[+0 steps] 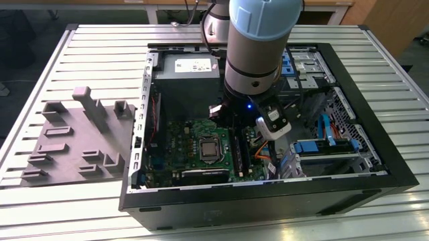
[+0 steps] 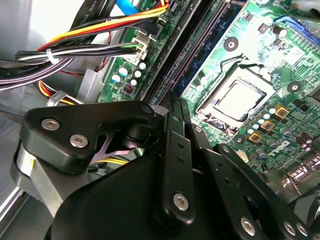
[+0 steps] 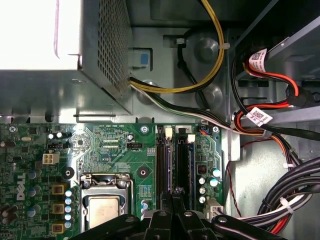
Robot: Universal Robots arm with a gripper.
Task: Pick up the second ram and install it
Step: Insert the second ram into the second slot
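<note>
My gripper (image 1: 238, 131) reaches down into the open computer case (image 1: 375, 125), low over the green motherboard (image 1: 188, 145). In both wrist views its black fingertips (image 3: 175, 194) (image 2: 174, 102) are drawn close together above the long black memory slots (image 3: 185, 165). The second ram (image 3: 170, 165) shows edge-on as a thin dark strip running from between the fingertips along the slot beside the processor socket (image 3: 102, 207). Its lower edge is hidden, so I cannot tell how deep it sits in the slot.
A grey holding fixture (image 1: 74, 145) lies on the slatted table at the exterior view's left. Inside the case are the power supply (image 1: 186, 65), bundles of coloured cables (image 3: 270, 125) close to the slots, and blue drive brackets (image 1: 315, 145).
</note>
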